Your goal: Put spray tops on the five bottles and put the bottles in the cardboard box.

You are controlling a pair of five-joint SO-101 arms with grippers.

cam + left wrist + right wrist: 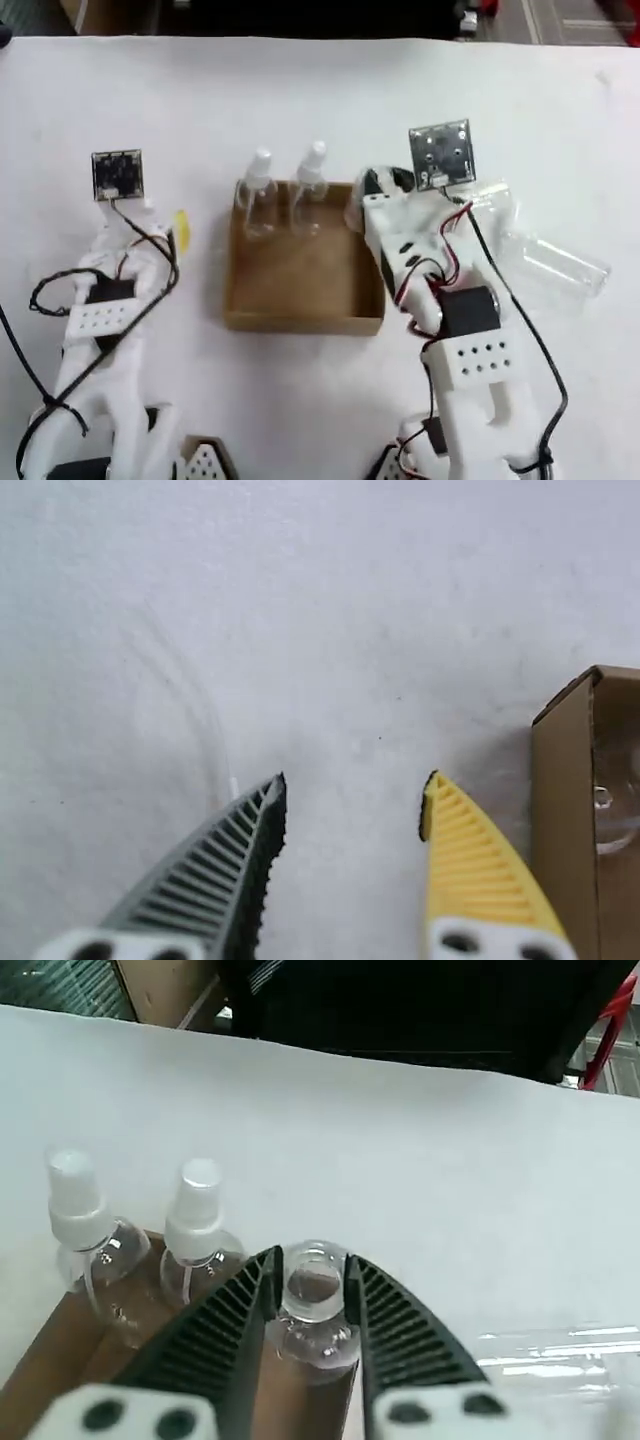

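Here, the right gripper [312, 1256] is pinching a topless bottle [316, 1292] upright by its neck at the box's [300, 322] far right corner, beside two capped bottles [195, 1232] inside; the left gripper [352, 780] is hanging spread-fingered beyond the box's opposite side.

Nothing here can be read: no text, label, brand, number or sign is legible on anything in sight.
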